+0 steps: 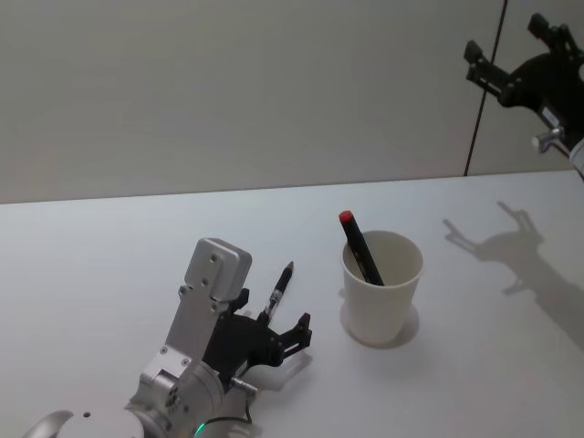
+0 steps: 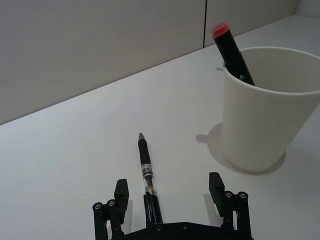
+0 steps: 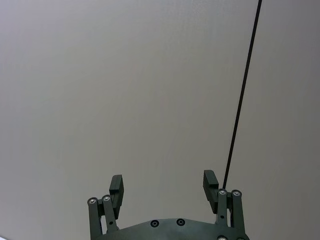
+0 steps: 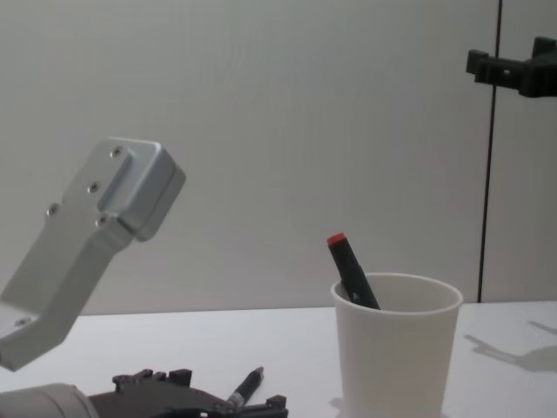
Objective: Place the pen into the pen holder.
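The grasp is the step in hand. The pen (image 2: 147, 175) is lying flat on the white surface (image 1: 109, 255), just left of the pen holder (image 2: 260, 125) and apart from it, with its tip pointing toward the far side. The left gripper (image 2: 169, 184) is sitting low at the near side with its jaws spread wide, one on either side of the pen's near half and neither touching it, so nothing is being held yet.

The pen holder is standing upright to the right of the pen. It is already carrying a black marker with a red cap (image 2: 232, 50), which is leaning against the left part of the rim. The right gripper (image 1: 511, 41) is hanging high at the far right, well apart from everything, with its jaws also spread. It looks parked.

By my reading, the next move calls for pressing the left jaws together squarely on the pen's barrel. After that comes lifting it clear of the surface, tipping it toward upright and carrying it right over the rim. The drop should be aimed at the open right part of the mouth — the marker is taking up the left, and a nudge on the rim could tip so light a cup.
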Controlling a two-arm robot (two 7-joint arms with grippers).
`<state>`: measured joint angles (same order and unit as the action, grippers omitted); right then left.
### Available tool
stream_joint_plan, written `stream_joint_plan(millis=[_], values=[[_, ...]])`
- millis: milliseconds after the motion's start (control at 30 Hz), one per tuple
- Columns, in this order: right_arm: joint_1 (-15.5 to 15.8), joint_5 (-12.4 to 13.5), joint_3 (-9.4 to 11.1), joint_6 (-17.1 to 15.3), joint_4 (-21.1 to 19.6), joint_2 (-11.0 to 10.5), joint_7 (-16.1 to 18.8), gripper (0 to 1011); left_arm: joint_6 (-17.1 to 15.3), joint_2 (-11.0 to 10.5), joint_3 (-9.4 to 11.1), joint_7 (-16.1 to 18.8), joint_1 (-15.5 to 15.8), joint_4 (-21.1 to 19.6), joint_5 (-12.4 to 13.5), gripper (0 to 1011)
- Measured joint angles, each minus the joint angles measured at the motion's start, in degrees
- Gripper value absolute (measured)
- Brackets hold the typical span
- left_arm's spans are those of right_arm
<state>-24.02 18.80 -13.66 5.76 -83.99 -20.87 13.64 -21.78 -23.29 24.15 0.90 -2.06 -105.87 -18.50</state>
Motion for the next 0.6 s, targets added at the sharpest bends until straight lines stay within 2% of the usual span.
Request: stream_joint_plan(millis=[333, 600], values=[[0.0, 0.0, 0.0, 0.0, 0.0, -0.01, 0.0, 1002, -0.02, 0.29, 0.07, 0.14, -0.33, -0.14, 0.99, 1001], [0.0, 0.0, 0.0, 0.0, 0.0, 0.0, 0.0, 1001, -0.6, 0.27, 0.18, -1.04, -0.33, 0.02, 2.81, 1001]])
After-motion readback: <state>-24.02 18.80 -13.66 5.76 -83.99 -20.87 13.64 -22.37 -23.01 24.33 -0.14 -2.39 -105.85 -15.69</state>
